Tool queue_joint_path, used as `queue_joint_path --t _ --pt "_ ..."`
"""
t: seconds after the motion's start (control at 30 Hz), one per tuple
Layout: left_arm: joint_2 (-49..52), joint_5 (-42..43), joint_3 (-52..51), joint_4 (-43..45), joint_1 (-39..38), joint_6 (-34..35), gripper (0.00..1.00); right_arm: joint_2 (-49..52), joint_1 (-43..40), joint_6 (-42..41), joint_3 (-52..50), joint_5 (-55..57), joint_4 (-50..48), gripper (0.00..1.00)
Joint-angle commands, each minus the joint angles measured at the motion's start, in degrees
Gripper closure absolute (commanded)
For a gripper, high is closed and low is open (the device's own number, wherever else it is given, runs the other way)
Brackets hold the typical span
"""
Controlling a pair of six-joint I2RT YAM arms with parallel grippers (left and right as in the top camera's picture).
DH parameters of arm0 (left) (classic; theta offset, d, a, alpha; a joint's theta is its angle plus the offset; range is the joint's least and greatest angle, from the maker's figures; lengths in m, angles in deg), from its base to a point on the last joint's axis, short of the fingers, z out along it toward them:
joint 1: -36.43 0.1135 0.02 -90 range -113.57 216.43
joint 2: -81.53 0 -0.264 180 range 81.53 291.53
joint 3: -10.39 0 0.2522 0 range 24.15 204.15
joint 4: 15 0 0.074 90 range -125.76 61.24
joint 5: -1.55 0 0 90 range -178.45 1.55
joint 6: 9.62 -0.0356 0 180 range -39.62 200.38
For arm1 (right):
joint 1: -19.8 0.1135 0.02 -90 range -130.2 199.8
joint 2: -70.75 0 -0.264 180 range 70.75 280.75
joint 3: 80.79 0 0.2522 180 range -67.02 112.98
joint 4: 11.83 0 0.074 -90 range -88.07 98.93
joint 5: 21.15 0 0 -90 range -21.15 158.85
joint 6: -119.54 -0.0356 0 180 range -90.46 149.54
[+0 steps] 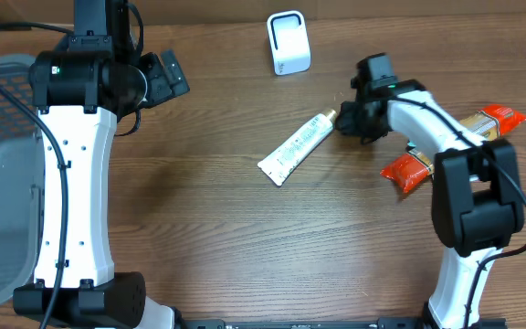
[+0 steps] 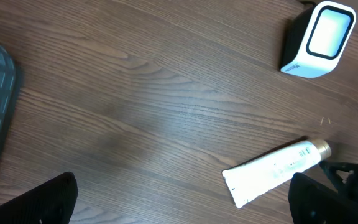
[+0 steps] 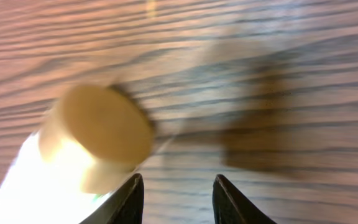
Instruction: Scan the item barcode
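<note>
Tube [image 1: 295, 148] white, print illegible; right pincer [image 3: 178, 186] parted beside gold cap [image 3: 98, 134].

Tube [image 3: 73, 155] blurred and cropped at the right wrist view's lower-left edge; basket [image 1: 3, 210] cropped overhead, left

no text can be read anywhere. the tube [image 1: 298, 146] carries fine greenish print along its white side, too small to make out. the scanner [image 1: 289, 42] shows a faint mark low on its front, illegible. the packets [image 1: 499, 121] bear only blurred print.
</note>
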Motion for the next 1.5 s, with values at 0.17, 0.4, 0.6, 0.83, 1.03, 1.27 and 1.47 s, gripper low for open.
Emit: queue_joint_path --t 0.17,0.4,0.6,0.83,1.03,1.27,1.47 --pt "0.4 -0.3 0.4 0.1 0.0 -0.9 0.0 -0.3 1.9 -12.0 0.0 -20.5 6.9 0.53" --pt "0.4 -0.3 0.4 0.1 0.0 -0.9 0.0 -0.3 9.1 -19.3 0.0 -19.1 4.7 0.39" --pt "0.4 -0.3 0.4 0.1 0.0 -0.9 0.0 -0.2 13.4 -29.6 0.0 -5.1 3.9 0.39" --pt "0.4 -0.3 0.4 0.1 0.0 -0.9 0.01 0.2 15.4 -30.6 -0.2 7.6 3.0 0.52" --pt "0.4 -0.3 0.4 0.1 0.0 -0.9 0.01 0.2 15.5 -30.3 -2.8 8.4 0.2 0.71" --pt "0.4 -0.3 0.4 0.1 0.0 -0.9 0.01 0.2 15.4 -27.1 -7.4 7.7 -1.2 0.96" --pt "0.4 -0.3 0.4 0.1 0.0 -0.9 0.0 -0.4 14.1 -7.2 -6.3 -1.6 2.6 0.96"
